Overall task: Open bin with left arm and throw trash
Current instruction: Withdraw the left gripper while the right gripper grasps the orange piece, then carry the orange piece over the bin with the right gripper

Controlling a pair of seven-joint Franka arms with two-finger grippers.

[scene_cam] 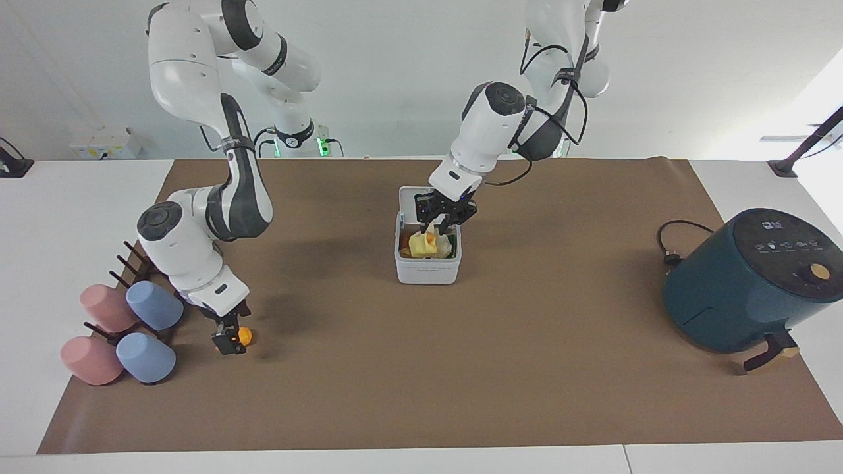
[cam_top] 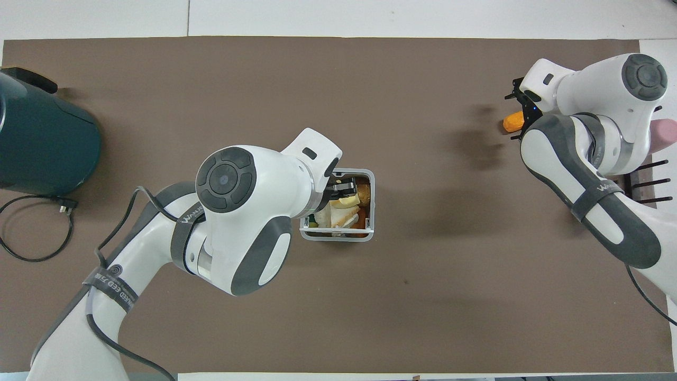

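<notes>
Bin (scene_cam: 427, 262) stands mid-mat, lid up; facing, my left gripper (scene_cam: 442, 217) hangs spread above a yellow scrap (scene_cam: 422, 244) lying in it, while my right gripper (scene_cam: 227, 339) hangs open over the orange chunk (scene_cam: 244, 336) near the cups (scene_cam: 125, 322). From overhead, that chunk (cam_top: 512, 122) looks light, stiff and small, so I judge a grip across its middle safest.

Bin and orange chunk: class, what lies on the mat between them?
Nothing: in both views the mat is bare between the bin and the orange chunk.
</notes>
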